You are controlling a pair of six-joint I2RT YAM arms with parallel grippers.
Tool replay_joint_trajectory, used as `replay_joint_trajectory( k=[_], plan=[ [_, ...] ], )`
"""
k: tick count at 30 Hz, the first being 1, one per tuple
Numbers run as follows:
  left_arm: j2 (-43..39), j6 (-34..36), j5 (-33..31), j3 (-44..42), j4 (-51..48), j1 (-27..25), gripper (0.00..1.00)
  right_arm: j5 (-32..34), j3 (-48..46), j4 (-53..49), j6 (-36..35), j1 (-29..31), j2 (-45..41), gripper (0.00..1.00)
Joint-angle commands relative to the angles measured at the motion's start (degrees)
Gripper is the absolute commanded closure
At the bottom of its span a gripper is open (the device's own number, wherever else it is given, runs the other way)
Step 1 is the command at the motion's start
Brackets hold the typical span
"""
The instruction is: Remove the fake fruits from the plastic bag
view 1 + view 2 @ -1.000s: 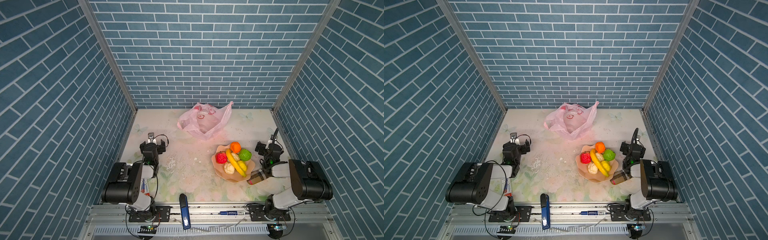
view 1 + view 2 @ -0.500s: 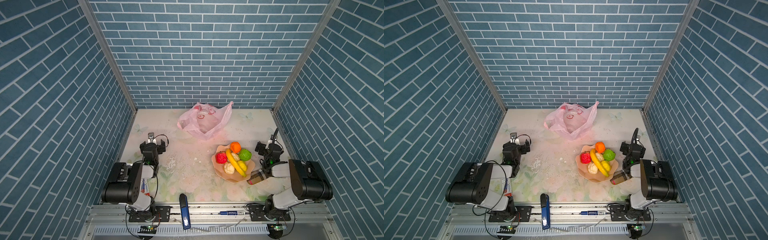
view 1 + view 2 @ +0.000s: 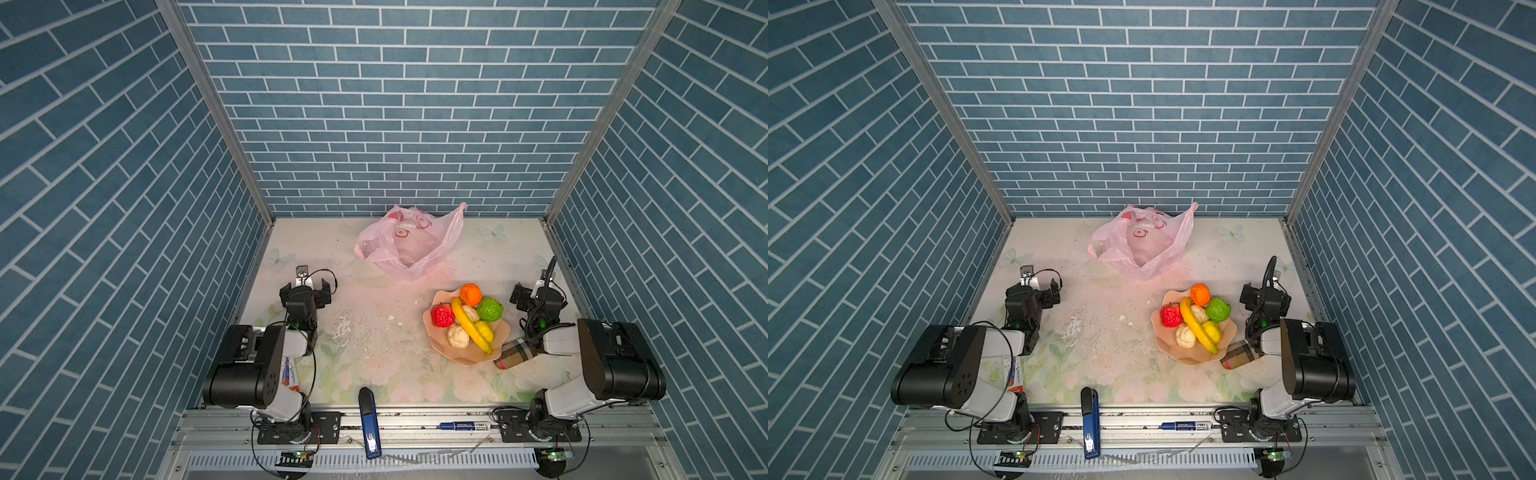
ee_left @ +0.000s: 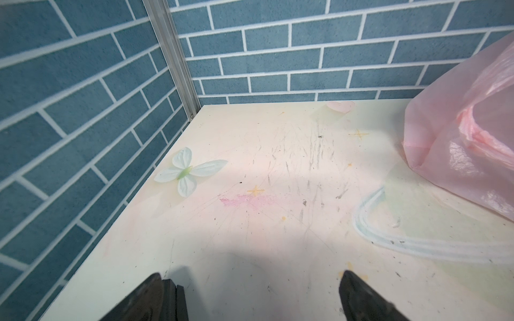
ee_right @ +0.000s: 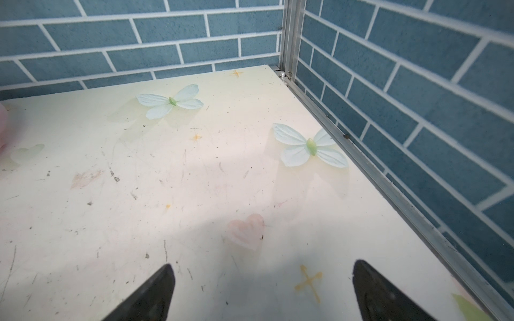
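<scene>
Both top views are unchanged over the last second. At the far left we find the left gripper (image 3: 309, 289) parked, its jaws spread wide with nothing between them. Its wrist view shows mostly bare table (image 4: 250, 166) ahead of the fingertips.

Next, toward the back of the table, the plastic bag (image 3: 409, 245) lies slumped and crumpled. It is pink and translucent, with red marks showing and one handle poking up. We cannot tell whether anything is left inside.

Right of centre and well apart from the bag, the fake fruits (image 3: 467, 322) sit heaped on the peach plate (image 3: 469, 355). They are a red ball (image 3: 442, 316), a banana (image 3: 473, 336), an orange ball (image 3: 471, 294), a green ball (image 3: 489, 309), a yellow ball (image 3: 485, 330) and two cream balls (image 3: 458, 336).

Farthest right, the right gripper (image 3: 538, 295) rests near the plate, likewise wide open and empty.

We count seven fruits out and both arms motionless, so we judge the unpacking finished or all but.
</scene>
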Motion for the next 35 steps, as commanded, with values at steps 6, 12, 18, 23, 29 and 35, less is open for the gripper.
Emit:
replay_joint_trajectory(
  k=[6, 12, 18, 23, 29, 35],
  plan=[
    [0.43, 0.25, -0.28, 0.92, -0.96, -0.1, 0.01, -0.22, -7.22, 18.48, -2.13, 0.21, 0.77, 0.01],
    [0.42, 0.28, -0.34, 0.86, -0.99, -0.07, 0.01, -1.61, -9.8, 25.0, -2.57, 0.14, 2.39, 0.01],
    [0.36, 0.25, -0.27, 0.87, -0.88, -0.07, 0.01, -0.37, 2.4, -0.89, -2.17, 0.2, 0.36, 0.01],
    [0.42, 0.22, -0.27, 0.93, -0.93, -0.08, 0.01, -6.14, 2.69, -1.23, -4.31, 0.22, 0.42, 0.01],
    [0.35, 0.25, -0.31, 0.82, -0.91, -0.07, 0.01, -7.86, 3.23, -2.15, -4.17, -0.08, 0.61, 0.01],
    [0.42, 0.23, -0.34, 0.91, -0.87, -0.07, 0.01, -8.62, 3.12, -2.16, -3.94, -0.73, 0.35, 0.01]
  ],
)
